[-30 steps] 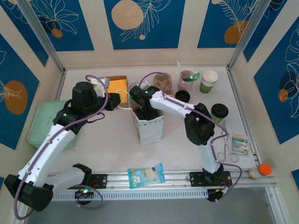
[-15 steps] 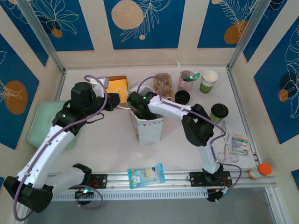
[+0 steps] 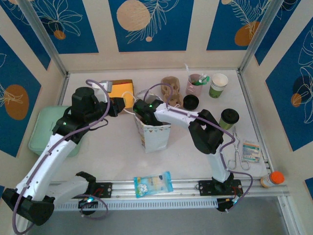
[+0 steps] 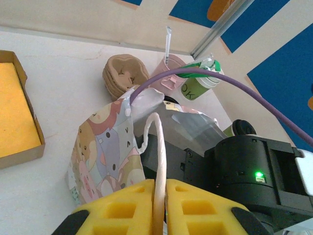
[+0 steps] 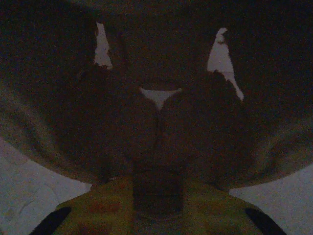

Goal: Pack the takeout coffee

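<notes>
Left claw [image 4: 159, 190] clamped on white cord handle [image 4: 158, 147], right claw [image 5: 157, 183] inside patterned bag [image 4: 105, 142], jaws too dark to tell.

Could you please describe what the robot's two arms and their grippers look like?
The left arm and right arm have white links joined by bulky black joint housings, each with a small green light. A purple cable loops along each arm. The left gripper has blocky yellow fingers with square recesses. The right gripper looks similarly yellow, though its view is dim.
</notes>
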{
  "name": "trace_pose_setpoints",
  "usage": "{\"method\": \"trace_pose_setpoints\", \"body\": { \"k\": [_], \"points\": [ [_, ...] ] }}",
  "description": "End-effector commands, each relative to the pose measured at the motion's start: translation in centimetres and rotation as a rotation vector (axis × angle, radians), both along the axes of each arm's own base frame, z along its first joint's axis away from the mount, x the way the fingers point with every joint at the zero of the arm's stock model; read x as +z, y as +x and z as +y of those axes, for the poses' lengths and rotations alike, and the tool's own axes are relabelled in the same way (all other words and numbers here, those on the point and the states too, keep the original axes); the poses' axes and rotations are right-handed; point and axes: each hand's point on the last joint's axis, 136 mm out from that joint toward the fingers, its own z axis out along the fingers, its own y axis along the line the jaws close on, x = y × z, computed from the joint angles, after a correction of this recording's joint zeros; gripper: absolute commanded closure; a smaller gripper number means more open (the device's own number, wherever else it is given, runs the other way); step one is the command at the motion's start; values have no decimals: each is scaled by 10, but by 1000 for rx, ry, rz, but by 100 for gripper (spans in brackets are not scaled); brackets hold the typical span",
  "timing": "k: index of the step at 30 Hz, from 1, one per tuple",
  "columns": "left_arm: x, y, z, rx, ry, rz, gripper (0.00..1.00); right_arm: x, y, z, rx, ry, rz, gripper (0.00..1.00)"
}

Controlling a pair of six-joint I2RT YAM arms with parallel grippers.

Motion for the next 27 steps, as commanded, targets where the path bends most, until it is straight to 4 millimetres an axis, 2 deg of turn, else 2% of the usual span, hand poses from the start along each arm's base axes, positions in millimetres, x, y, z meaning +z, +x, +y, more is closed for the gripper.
{"method": "trace_pose_setpoints", "body": {
  "k": [1, 4, 8, 14, 16, 20, 27],
  "points": [
    [15, -6, -4, -27, -31, -44, 86, -44, -28, -10, -13, -82, 136, 74],
    [14, -7, -4, -29, -31, -43, 86, -48, -28, -11, -18, -86, 140, 73],
    [13, -7, -4, -28, -30, -41, 86, -46, -27, -10, -15, -84, 135, 65],
    [9, -6, -4, -23, -25, -36, 85, -32, -25, -8, -5, -83, 110, 41],
    [6, -5, -4, -22, -20, -33, 85, -25, -24, -6, -2, -79, 100, 33],
    [-3, -3, -2, -9, 3, -18, 85, -8, -21, -3, 7, -78, 71, 24],
    [-8, -4, 1, 2, 19, -12, 85, 31, -15, 3, 9, -31, 19, 17]
  ]
}}
